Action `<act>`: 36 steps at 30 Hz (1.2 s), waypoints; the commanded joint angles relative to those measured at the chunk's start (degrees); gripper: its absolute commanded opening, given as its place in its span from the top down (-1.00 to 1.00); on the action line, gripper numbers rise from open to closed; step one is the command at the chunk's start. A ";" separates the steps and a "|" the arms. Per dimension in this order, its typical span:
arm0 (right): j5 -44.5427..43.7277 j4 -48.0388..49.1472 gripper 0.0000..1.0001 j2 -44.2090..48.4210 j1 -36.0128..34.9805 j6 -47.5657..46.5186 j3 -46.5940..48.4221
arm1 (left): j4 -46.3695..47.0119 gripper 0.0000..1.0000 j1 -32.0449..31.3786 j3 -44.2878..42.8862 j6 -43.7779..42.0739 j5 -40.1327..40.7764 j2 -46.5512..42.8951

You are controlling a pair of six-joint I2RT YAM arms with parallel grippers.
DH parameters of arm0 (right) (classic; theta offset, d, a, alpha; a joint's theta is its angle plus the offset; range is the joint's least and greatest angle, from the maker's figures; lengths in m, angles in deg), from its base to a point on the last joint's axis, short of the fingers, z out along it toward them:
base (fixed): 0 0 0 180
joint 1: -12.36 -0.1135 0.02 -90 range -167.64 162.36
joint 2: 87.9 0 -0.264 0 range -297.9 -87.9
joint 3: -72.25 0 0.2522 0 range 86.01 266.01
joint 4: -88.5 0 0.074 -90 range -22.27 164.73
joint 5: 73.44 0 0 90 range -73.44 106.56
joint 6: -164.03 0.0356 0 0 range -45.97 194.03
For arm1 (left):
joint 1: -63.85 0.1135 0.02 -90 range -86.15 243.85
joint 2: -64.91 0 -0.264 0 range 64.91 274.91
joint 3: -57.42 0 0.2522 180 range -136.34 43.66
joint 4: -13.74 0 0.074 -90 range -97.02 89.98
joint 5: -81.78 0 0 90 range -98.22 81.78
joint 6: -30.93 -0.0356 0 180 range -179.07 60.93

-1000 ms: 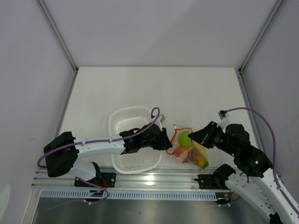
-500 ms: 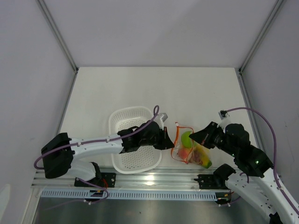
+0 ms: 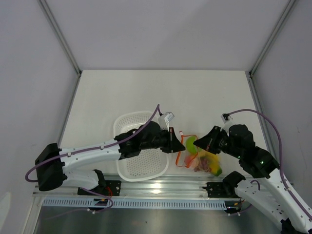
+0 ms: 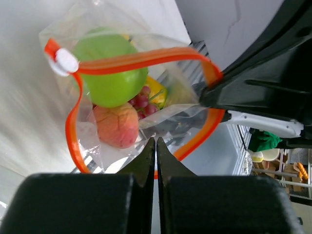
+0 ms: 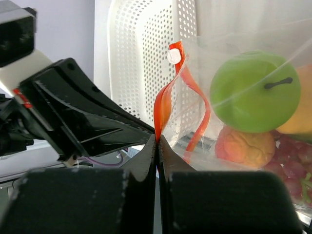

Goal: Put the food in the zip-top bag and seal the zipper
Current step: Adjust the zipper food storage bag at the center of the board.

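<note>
The clear zip-top bag [image 3: 205,161] hangs between my two grippers, just right of the basket. Inside it I see a green apple [image 4: 109,73], a pink-orange peach [image 4: 117,124], dark red grapes [image 4: 143,101] and a yellow fruit [image 3: 213,168]. The red-orange zipper [image 4: 146,56] gapes in an open loop, its white slider [image 4: 66,61] at one end. My left gripper [image 4: 156,141] is shut in front of the near edge of the bag's mouth. My right gripper [image 5: 157,139] is shut on the opposite zipper strip [image 5: 163,107]. In the top view the two grippers, left [image 3: 180,147] and right [image 3: 197,145], face each other.
A white perforated basket [image 3: 127,127] stands under the left arm, close to the bag's left side. The metal rail [image 3: 161,181] at the table's near edge runs just below the bag.
My left gripper has shut in front of the bag's mouth edge. The left arm moved clearly up, and the bag now hangs open between both grippers.
</note>
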 commanded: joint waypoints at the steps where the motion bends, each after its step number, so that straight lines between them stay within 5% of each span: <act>1: 0.90 3.11 1.00 0.19 0.09 -0.60 1.83 | -0.12 0.99 0.53 -3.15 -1.60 -0.41 -2.90; 4: 0.29 2.06 1.00 0.37 0.09 -1.04 2.97 | -5.82 0.78 0.53 -2.79 -2.39 3.63 -3.95; 5: 0.11 1.71 1.00 0.45 0.09 -1.21 3.41 | -6.96 0.61 0.62 -2.62 -2.92 5.20 -3.95; 6: 0.02 1.18 1.00 0.54 0.17 -1.30 4.03 | -7.67 0.24 0.71 -2.36 -3.18 5.48 -3.52; 10: 0.02 1.17 1.00 0.81 0.17 -1.22 4.56 | -3.75 -0.38 0.71 1.59 -3.10 4.69 -2.03; 14: 0.98 1.88 1.00 0.98 0.17 -0.51 4.03 | -0.91 -0.65 0.88 2.66 -3.36 4.25 2.10; 17: 1.25 2.05 1.00 1.42 0.17 -0.16 3.95 | -0.82 -0.68 1.06 0.64 -4.06 3.46 6.41; 22: 0.46 1.00 1.00 2.30 0.17 -0.34 4.12 | 1.73 -0.51 1.23 -1.65 -4.15 2.50 10.98; 26: -0.15 0.12 1.00 2.39 0.17 -0.69 4.12 | 4.27 0.45 1.67 -2.01 -3.72 -1.10 13.44; 30: -0.77 0.03 1.00 2.56 0.26 -0.86 3.60 | 5.68 0.99 1.67 -1.92 -3.19 -3.39 13.01; 36: -2.70 -1.11 1.00 2.13 0.26 -1.48 3.94 | 3.05 0.99 1.94 -3.58 -3.89 -4.62 9.67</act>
